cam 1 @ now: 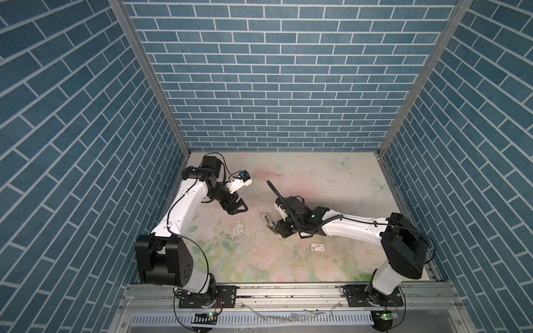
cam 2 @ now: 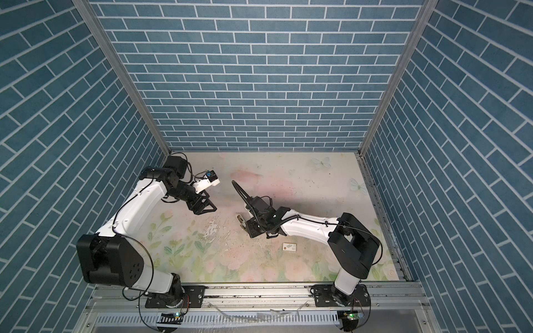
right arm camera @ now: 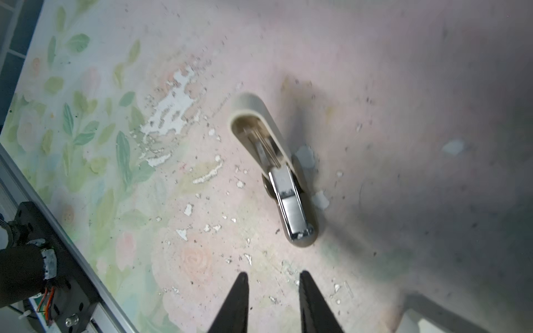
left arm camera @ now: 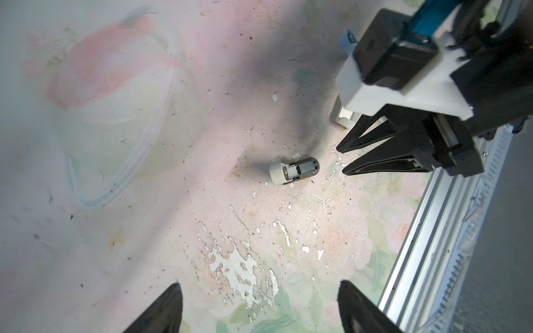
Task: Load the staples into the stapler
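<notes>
The cream stapler (cam 1: 267,220) (cam 2: 239,218) lies hinged open mid-table, its shiny metal magazine (right arm camera: 290,199) facing up. My right gripper (right arm camera: 273,274) (cam 1: 276,230) hovers just short of the magazine end. It is open by a narrow gap with nothing between its fingers, which also shows in the left wrist view (left arm camera: 341,160). My left gripper (left arm camera: 259,288) (cam 1: 243,209) is open wide and empty, off to the stapler's (left arm camera: 292,171) left and apart from it. A small white box with a picture of grey staples sits beside the right forearm.
The floral table cover has a patch of peeled white flakes (cam 1: 239,229) between the grippers. An aluminium rail (cam 1: 288,291) runs along the near edge. Blue brick-pattern walls (cam 1: 274,86) close in the back and both sides.
</notes>
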Controlling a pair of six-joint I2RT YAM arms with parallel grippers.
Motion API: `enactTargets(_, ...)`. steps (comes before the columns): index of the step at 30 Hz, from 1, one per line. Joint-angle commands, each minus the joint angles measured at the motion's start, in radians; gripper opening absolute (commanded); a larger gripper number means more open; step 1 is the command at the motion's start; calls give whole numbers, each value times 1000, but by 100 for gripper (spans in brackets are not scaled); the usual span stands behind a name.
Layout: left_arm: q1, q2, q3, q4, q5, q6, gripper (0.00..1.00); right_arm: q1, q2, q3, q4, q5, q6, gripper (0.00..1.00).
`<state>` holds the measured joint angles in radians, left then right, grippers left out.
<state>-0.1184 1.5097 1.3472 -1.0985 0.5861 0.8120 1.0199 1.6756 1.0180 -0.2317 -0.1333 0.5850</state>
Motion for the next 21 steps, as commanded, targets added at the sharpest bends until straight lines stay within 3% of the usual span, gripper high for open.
enactTargets(1,-44,39,14,-20,-41,80,81,-4,19,-42,115,-65,207,27)
enactTargets(8,-75,68,16,12,-42,43,71,-13,67,-94,254,-75,299,23)
enactTargets(21,-75,89,62,2,4,-9,62,-47,112,-68,187,-93,277,16)
